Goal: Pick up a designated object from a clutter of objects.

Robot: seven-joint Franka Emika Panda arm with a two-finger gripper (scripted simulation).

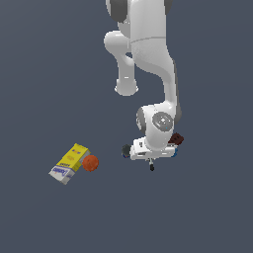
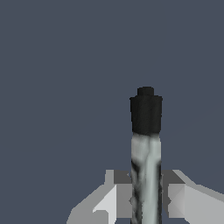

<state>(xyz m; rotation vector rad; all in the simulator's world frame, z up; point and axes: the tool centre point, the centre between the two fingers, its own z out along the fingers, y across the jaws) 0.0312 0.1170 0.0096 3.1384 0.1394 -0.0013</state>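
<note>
Your pincer (image 2: 146,194) is clenched on the rod (image 2: 146,162), whose long axis runs straight out between the fingers, black tip foremost.

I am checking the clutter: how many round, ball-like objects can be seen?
2. The orange ball lies beside the yellow-and-white box; the dark round knob sits at the arm's edge. The arm may hide others.

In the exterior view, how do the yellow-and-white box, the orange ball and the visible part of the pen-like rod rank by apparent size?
1. yellow-and-white box, clearly largest.
2. orange ball.
3. pen-like rod: only its black tip shows below the gripper, so its full length cannot be judged here.
</note>
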